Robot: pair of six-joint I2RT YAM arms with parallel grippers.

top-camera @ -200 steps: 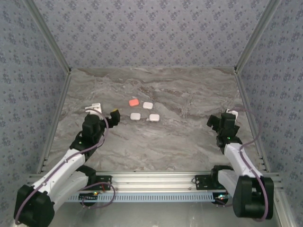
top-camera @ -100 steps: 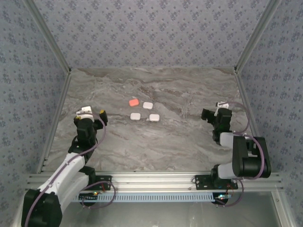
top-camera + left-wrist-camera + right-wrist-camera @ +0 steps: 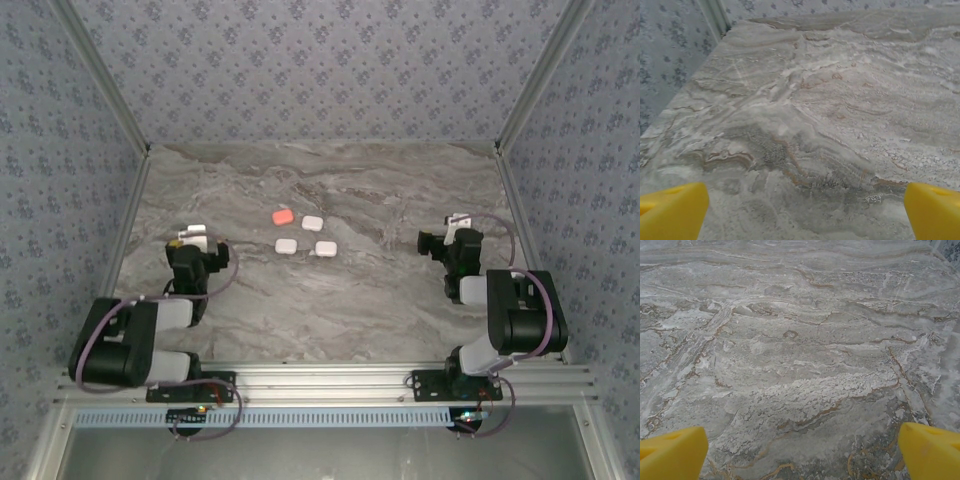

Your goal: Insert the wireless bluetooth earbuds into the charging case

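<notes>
Several small rounded charging cases lie shut in a cluster at mid table: a coral-red case (image 3: 283,216) and white ones (image 3: 313,223), (image 3: 286,245), (image 3: 325,248). The earbuds are out of view. My left gripper (image 3: 196,250) sits low at the left, well clear of the cluster. Its yellow fingertips (image 3: 671,210) stand wide apart over bare marble, so the left gripper (image 3: 802,215) is open and empty. My right gripper (image 3: 449,244) rests at the right, far from the cases. The right gripper (image 3: 800,452) is open too, with only table between its fingertips (image 3: 930,452).
The grey marble table (image 3: 380,290) is walled by patterned panels on three sides, with metal posts at the far corners (image 3: 148,148). Both arms are folded back close to their bases by the near rail (image 3: 320,378).
Both arms have folded back toward their bases. The left gripper drew back to the left, away from the cases, and the right gripper shifted slightly left. Both stayed open.
</notes>
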